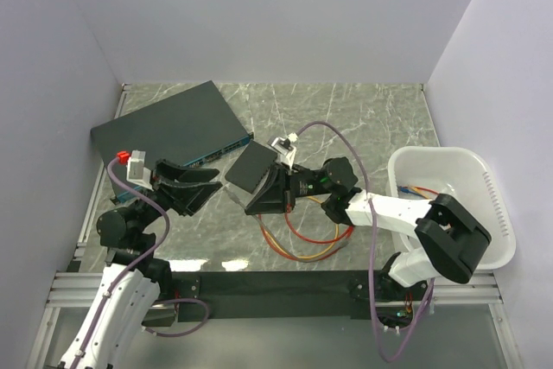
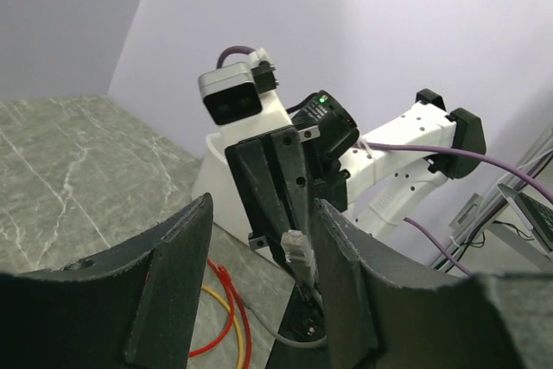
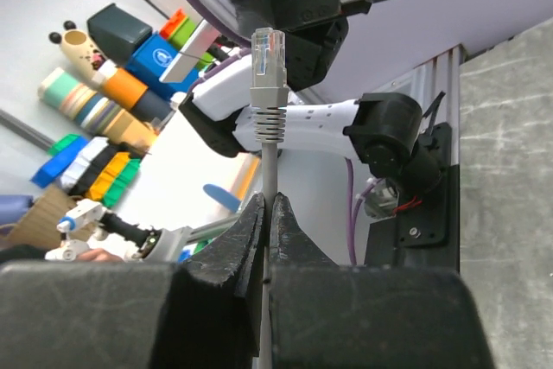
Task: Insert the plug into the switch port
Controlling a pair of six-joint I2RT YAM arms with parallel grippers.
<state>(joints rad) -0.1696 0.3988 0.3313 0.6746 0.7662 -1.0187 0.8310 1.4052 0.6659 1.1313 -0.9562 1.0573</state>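
Observation:
My right gripper [image 1: 257,200] is shut on a grey cable [image 3: 269,162] just below its strain-relief boot. The clear plug [image 3: 267,47] stands out beyond the fingertips [image 3: 256,213] and points at my left arm. The small matte-black box [image 1: 251,165] lies on the table just behind the right gripper. Its ports do not show in any view. My left gripper [image 1: 218,181] is open and empty, to the left of the box and facing the right gripper. In the left wrist view the plug [image 2: 296,249] shows between my open left fingers [image 2: 177,257], close to the right one.
A large dark slab with a blue front strip [image 1: 168,127] lies at the back left. Red and yellow cables [image 1: 302,244] loop on the table under the right arm. A white bin [image 1: 497,213] holding more cables stands at the right. Walls enclose the table.

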